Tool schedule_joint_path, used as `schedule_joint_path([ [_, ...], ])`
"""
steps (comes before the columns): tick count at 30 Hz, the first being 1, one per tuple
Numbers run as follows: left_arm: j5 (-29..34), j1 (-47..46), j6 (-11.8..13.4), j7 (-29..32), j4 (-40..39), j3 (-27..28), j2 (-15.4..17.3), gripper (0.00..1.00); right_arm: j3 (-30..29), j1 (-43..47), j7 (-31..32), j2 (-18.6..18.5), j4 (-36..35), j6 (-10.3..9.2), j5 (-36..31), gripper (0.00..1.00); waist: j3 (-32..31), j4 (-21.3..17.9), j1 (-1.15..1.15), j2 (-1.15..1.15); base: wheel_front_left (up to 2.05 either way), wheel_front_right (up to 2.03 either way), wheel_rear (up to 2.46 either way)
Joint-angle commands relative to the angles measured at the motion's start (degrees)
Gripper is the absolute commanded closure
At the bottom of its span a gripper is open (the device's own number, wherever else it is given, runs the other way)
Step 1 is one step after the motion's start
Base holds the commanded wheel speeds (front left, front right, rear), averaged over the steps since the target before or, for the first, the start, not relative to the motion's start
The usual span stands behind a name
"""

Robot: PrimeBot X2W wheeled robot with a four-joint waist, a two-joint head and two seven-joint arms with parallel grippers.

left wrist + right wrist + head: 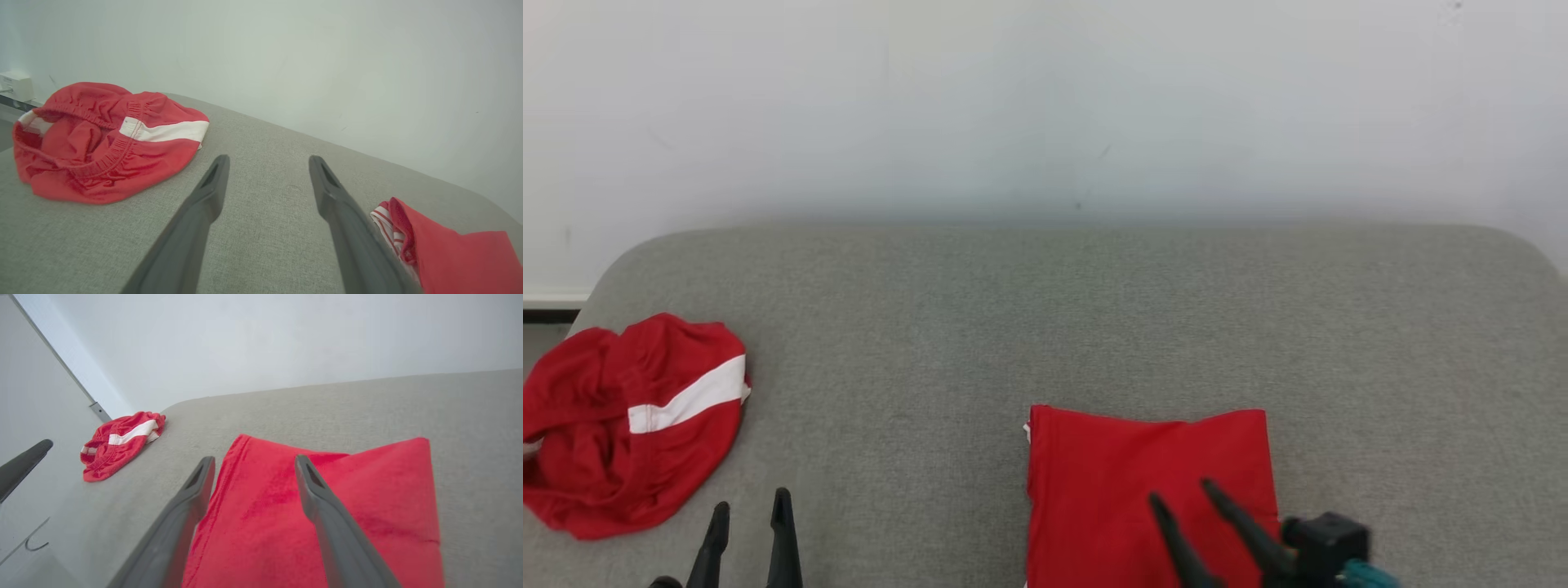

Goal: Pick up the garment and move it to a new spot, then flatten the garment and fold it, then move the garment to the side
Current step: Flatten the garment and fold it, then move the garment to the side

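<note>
A red garment (1111, 482) lies folded into a flat rectangle on the grey cushion (1045, 327), front and right of centre; the same garment (286, 506) spreads beneath my right fingers in the right wrist view, and its striped edge (449, 249) shows at the lower right of the left wrist view. My right gripper (1178, 490) hovers over its near right part, open, with nothing between the fingers. My left gripper (752, 510) stands open over bare cushion at the lower left, its fingers (212, 183) spread wide.
A second red garment with a white stripe (629, 420) lies crumpled at the cushion's left edge, just beyond the left gripper. A pale wall (1045, 106) rises behind the cushion. Bare grey fabric stretches across the middle and right.
</note>
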Motion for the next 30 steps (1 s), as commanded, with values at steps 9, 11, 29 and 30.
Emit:
schedule_joint_path([
  [9, 1.20, 2.71, -0.09, -0.02, -2.29, 0.60, 0.01, 0.00, -12.14, 0.96, -8.93, -1.64, 0.22, -0.11, -6.06, 0.00, -2.67, -3.29, 0.00, 0.00, 0.00, 0.00, 0.00],
  [11, 1.29, 3.14, -0.02, -0.02, -2.54, 0.55, 0.02, 0.00, -13.69, 1.00, -10.04, -2.08, 1.42, -0.11, -6.03, 0.00, -3.10, -3.60, 0.00, 0.00, 0.00, 0.00, 0.00],
  [29, 4.49, 2.44, -0.23, -0.02, 0.75, -0.03, 0.01, 0.00, -13.63, -6.23, -13.08, -7.27, 15.30, -0.11, -8.25, 0.00, -4.87, -6.25, 0.00, 0.00, 0.00, 0.00, 0.00],
  [30, 4.63, 2.31, -0.26, -0.02, 0.99, 0.05, 0.01, 0.00, -13.55, -6.67, -13.11, -7.25, 15.77, -0.11, -8.17, 0.00, -4.94, -6.31, 0.00, 0.00, 0.00, 0.00, 0.00],
])
